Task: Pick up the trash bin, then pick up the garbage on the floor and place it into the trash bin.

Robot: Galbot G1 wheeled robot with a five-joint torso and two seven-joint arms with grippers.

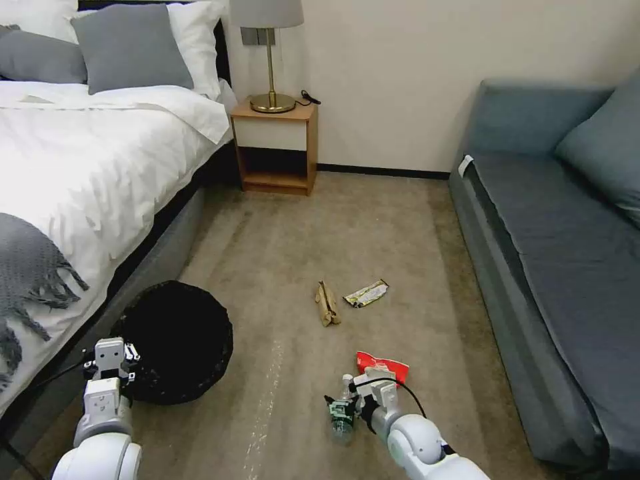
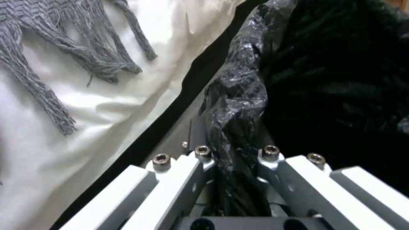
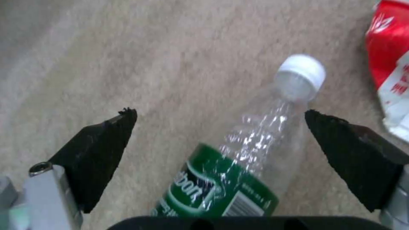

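Clear bottle (image 3: 251, 150) lies between spread right gripper (image 3: 219, 123) pads, neck pointing away; left gripper (image 2: 234, 159) clamps trash bin (image 1: 175, 340) liner.

Gripper: my right gripper (image 3: 220, 119) is spread wide, its 2 black fingertips (image 3: 100, 150) at the lower left and lower right of the frame.
Bottle: a clear bottle (image 3: 238, 159) with a green label lies between them, white cap (image 3: 300, 75) toward the upper right, touching neither tip.
Packet: a red-white packet (image 3: 392, 64) sits at the right edge.
Floor: beige carpet (image 3: 106, 54).
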